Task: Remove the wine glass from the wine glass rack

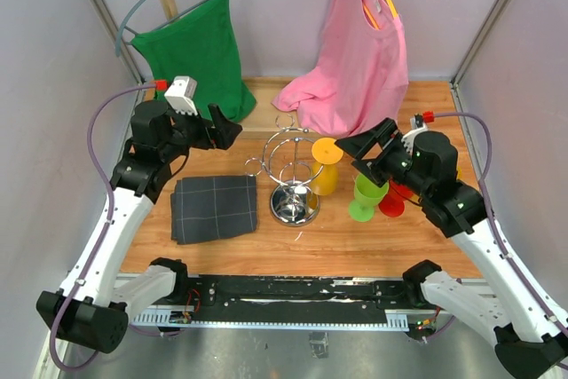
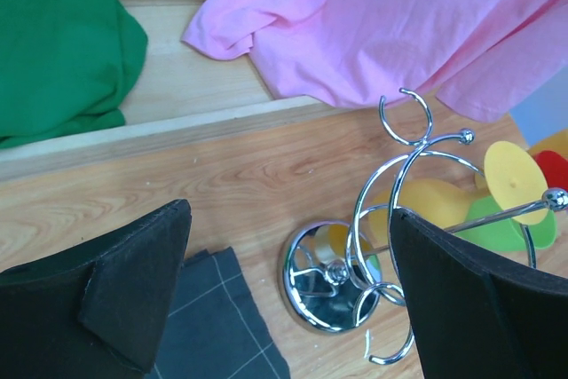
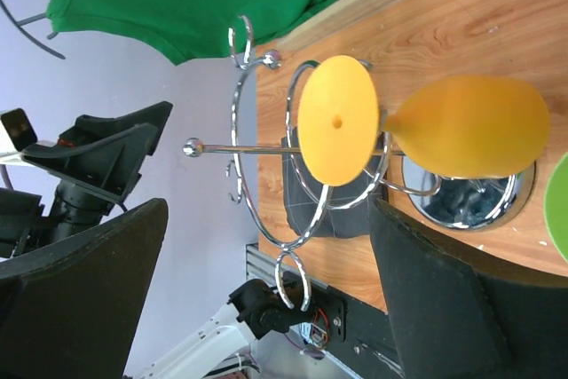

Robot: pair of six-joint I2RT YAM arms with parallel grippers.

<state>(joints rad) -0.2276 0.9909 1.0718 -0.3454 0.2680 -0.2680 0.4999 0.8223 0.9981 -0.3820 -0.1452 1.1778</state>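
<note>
A wooden table (image 1: 328, 237) seen from above, with two robot arms reaching in from the near edge. At the far left, a green shirt (image 1: 200, 55) hangs on a grey hanger. Below it the left gripper (image 1: 229, 126) hovers above the table, its jaws spread wide and holding nothing. A dark checked cloth (image 1: 215, 209) lies flat just left of centre. At the centre stands the rack (image 1: 295, 201), shiny chrome wire with a round base and curled arms. A yellow wine glass (image 1: 325, 175) hangs upside down on the rack's right side, foot up at a wire arm and bowl down near the base. Just right of it a green glass (image 1: 366, 194) stands on the table, and a red glass (image 1: 393, 206) sits beside that, partly hidden by the right arm. The right gripper (image 1: 359, 148) hovers above the green glass, facing the rack, jaws spread wide and empty, apart from the yellow glass. Behind, a pink shirt (image 1: 359, 68) hangs, its hem resting on the table.
</note>
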